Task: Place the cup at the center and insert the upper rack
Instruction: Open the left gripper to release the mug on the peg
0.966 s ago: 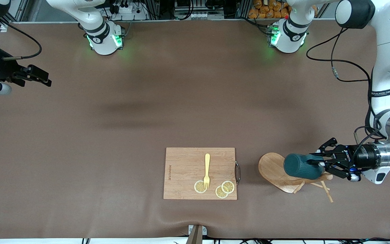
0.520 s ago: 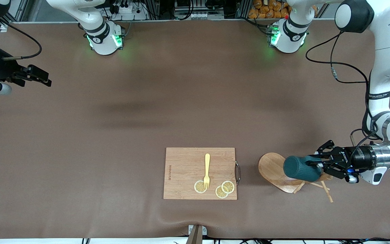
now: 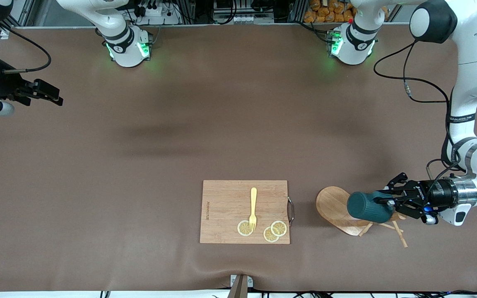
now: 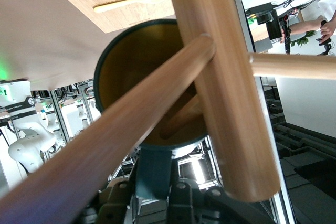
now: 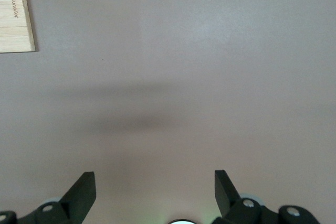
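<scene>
The dark teal cup [image 3: 369, 205] lies on its side in the air over the light wooden mug tree, whose oval base [image 3: 333, 205] is on the table. My left gripper [image 3: 389, 200] is shut on the cup's handle [image 4: 155, 174]. In the left wrist view I look into the cup's mustard inside [image 4: 137, 82]. The round post [image 4: 223, 82] and a thick peg [image 4: 105, 145] cross in front of the mouth, and a peg end [image 4: 181, 119] shows within the cup's rim. The thin upper pegs [image 3: 396, 231] stick out near the tree's tip. My right gripper [image 3: 50, 96] is open and empty.
A rectangular wooden cutting board [image 3: 226, 198] with a yellow fork [image 3: 253, 207] and lemon slices [image 3: 275, 231] lies beside the tree, toward the table's middle. Its corner shows in the right wrist view [image 5: 16, 14]. The right arm waits over its end of the table.
The left arm's wrist has shifted slightly while the cup stays almost in place by the tree. The right arm has not moved.
</scene>
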You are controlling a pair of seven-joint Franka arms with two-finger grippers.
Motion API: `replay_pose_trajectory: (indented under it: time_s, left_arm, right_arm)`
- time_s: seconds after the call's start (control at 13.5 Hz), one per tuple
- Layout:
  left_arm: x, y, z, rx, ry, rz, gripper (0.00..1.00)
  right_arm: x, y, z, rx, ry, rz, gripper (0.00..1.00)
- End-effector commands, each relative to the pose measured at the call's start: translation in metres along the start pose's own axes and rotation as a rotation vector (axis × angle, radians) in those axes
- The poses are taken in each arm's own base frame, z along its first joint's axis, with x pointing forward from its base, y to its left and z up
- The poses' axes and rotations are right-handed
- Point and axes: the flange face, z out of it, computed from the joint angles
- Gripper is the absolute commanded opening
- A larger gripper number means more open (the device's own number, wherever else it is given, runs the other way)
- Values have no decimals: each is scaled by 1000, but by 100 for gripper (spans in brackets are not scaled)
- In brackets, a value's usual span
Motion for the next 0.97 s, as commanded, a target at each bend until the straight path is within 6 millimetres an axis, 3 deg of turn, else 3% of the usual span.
replay_pose_trajectory:
  time_s: [0.0,0.22,0.52,0.67,0.74,0.89]
  left_arm:
    - [-3,1,-2,4,-19,19,10]
    - [-1,1,-3,5,-19,15,30]
    - [-7,1,-1,12,-34,16,36]
    - [-13,4,2,16,-43,19,59]
    - [-19,5,4,22,-44,28,100]
    - [-28,4,1,42,-65,43,100]
  right_arm:
    - [-8,0,-3,-11,4,13,100]
    - [-7,0,-2,-11,4,13,100]
    - [-7,3,-3,-10,10,10,100]
    - [-7,3,-3,-10,10,10,100]
    - [-7,3,-3,-10,10,10,100]
    - [-7,4,-4,-10,10,9,100]
